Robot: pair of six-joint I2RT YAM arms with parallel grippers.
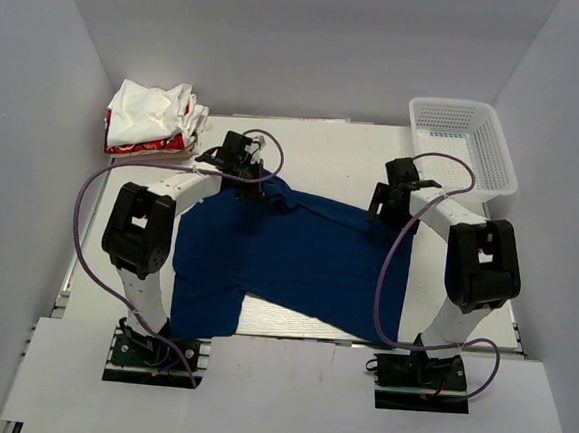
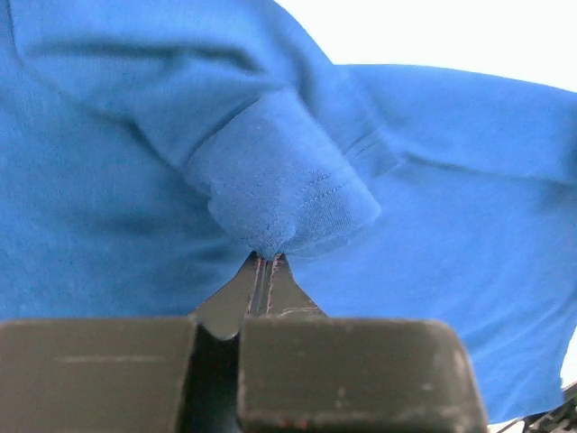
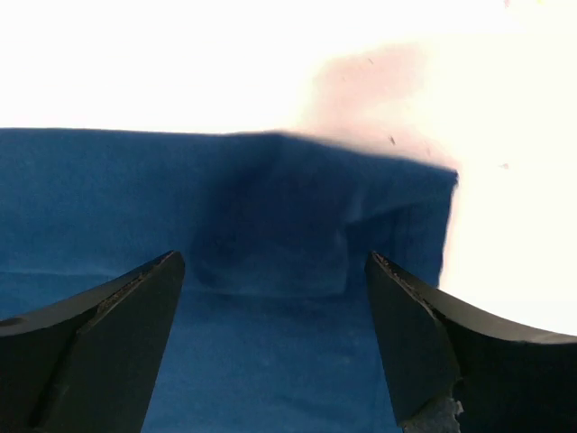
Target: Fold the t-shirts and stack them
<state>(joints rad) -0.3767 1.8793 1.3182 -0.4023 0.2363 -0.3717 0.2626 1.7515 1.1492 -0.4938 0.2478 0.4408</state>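
A large navy blue t-shirt (image 1: 286, 256) lies spread on the table between the arms, no chest print showing. My left gripper (image 1: 255, 189) is at its far left corner, shut on a bunched hem of the cloth (image 2: 288, 194); its fingertips (image 2: 268, 262) pinch the fold. My right gripper (image 1: 385, 209) is open over the shirt's far right corner (image 3: 397, 180), its fingers (image 3: 410, 316) apart above the cloth and holding nothing. A pile of white shirts with red parts (image 1: 155, 118) sits at the far left.
A white plastic mesh basket (image 1: 464, 145) stands at the far right corner. White walls close in the table on both sides. Purple cables (image 1: 395, 275) loop from both arms over the shirt's edges.
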